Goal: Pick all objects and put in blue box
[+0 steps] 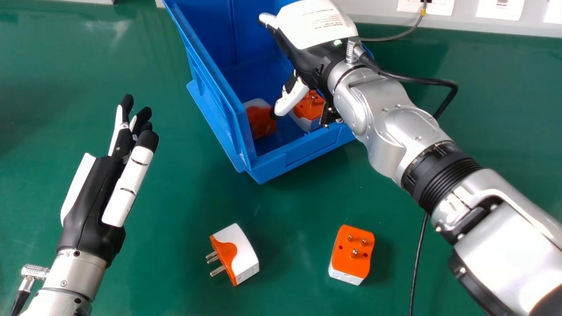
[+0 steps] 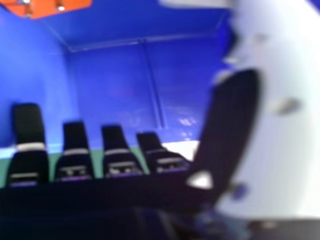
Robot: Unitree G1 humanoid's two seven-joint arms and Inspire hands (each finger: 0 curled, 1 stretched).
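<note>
Adapters [image 1: 352,252] of orange and white plastic, two pieces, lie apart on the green table [image 1: 153,272], and two similar adapters [image 1: 308,107] are inside the blue plastic box [image 1: 210,74]. Above it, the black-and-white right hand [image 1: 307,57] is widely open; the similar left hand [image 1: 90,206] is also open.

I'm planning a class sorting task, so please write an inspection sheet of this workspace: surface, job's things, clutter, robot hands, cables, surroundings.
Surface: green tabletop, lightly reflective
Job's things: blue box holding two orange-and-white adapters, one blurred; two more adapters on the tabletop
Clutter: nothing seen
Robot hands: left hand open above tabletop; right hand open over box
Cables: black cables at both wrists; grey cable at wall
Surroundings: pale wall with sockets
</note>
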